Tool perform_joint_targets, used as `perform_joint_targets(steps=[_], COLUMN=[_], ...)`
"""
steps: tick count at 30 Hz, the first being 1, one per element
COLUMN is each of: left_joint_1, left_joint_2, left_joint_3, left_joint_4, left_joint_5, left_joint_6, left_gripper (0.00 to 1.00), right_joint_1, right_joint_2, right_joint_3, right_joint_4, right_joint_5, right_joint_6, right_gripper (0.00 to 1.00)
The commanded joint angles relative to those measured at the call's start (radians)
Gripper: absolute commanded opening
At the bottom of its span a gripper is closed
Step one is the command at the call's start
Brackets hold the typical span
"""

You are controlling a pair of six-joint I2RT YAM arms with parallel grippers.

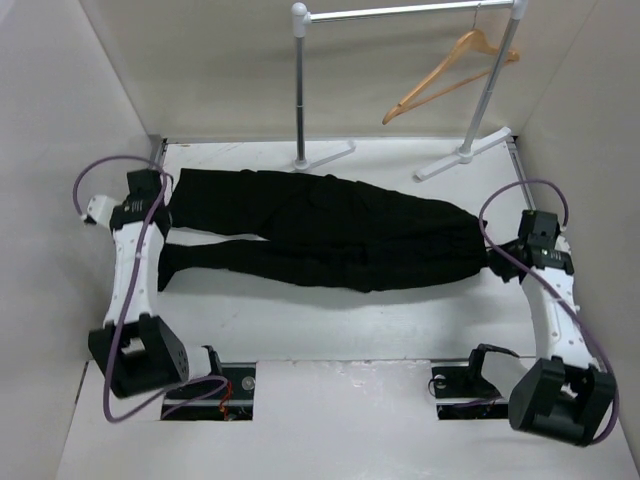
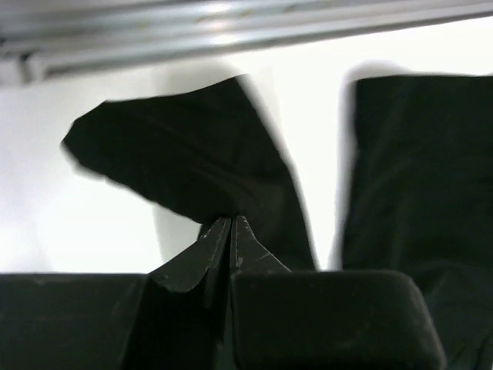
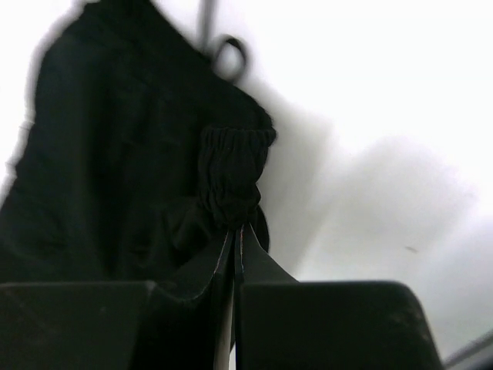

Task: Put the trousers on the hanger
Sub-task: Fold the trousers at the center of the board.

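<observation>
The black trousers [image 1: 330, 230] are held stretched out above the white table, leg ends to the left and waistband to the right. My left gripper [image 1: 168, 212] is at the leg ends. In the left wrist view it [image 2: 231, 220] is shut on the hem of one trouser leg [image 2: 185, 158], and the other leg [image 2: 420, 177] lies to the right. My right gripper [image 1: 492, 252] is at the waist end. In the right wrist view it [image 3: 237, 227] is shut on the gathered waistband [image 3: 231, 169]. The tan wooden hanger [image 1: 450, 70] hangs on the rail at the back right, apart from the trousers.
The grey metal rail stand [image 1: 300, 90] stands at the back, its feet [image 1: 460, 155] on the table just beyond the trousers. White walls close in the left, right and back. A metal table edge rail [image 2: 231, 23] runs behind the leg ends.
</observation>
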Motion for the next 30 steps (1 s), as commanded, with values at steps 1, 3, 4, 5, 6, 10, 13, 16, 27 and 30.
perform_joint_targets(steps=[1,3,4,5,6,10,13,16,27,30], left_joint_1=[-0.045,-0.068,-0.079,-0.085,-0.091,-0.125,-0.155,-0.174,-0.186,-0.206], left_joint_2=[0.109,0.199,0.248,0.300,0.354,0.564,0.698,0.850,0.814,0.593], left_joint_3=[0.151,0.241,0.296,0.356,0.419,0.690,0.862,1.033,0.944,0.594], left_joint_4=[0.052,0.082,0.085,0.086,0.086,0.076,0.086,0.094,0.296,0.371], left_joint_5=[-0.099,-0.108,-0.112,-0.109,-0.105,-0.116,-0.120,-0.117,-0.034,-0.031], left_joint_6=[0.076,0.114,0.130,0.146,0.171,0.263,0.318,0.372,0.432,0.415], left_gripper=[0.00,0.00,0.00,0.00,0.00,0.00,0.01,0.02,0.52,0.52], right_joint_1=[-0.010,-0.005,-0.005,-0.005,-0.004,-0.004,-0.004,-0.004,0.061,0.114], right_joint_2=[0.089,0.178,0.227,0.272,0.319,0.516,0.662,0.812,0.966,0.775], right_joint_3=[0.145,0.228,0.271,0.312,0.357,0.544,0.703,0.879,1.106,0.806], right_joint_4=[0.108,0.122,0.127,0.128,0.136,0.136,0.111,0.072,0.025,0.178], right_joint_5=[0.037,0.041,0.044,0.047,0.047,0.037,0.017,0.000,-0.014,0.011], right_joint_6=[0.033,0.033,0.033,0.034,0.034,0.020,0.007,-0.001,-0.055,-0.056], right_gripper=[0.01,0.01,0.01,0.01,0.01,0.01,0.01,0.02,0.64,0.64])
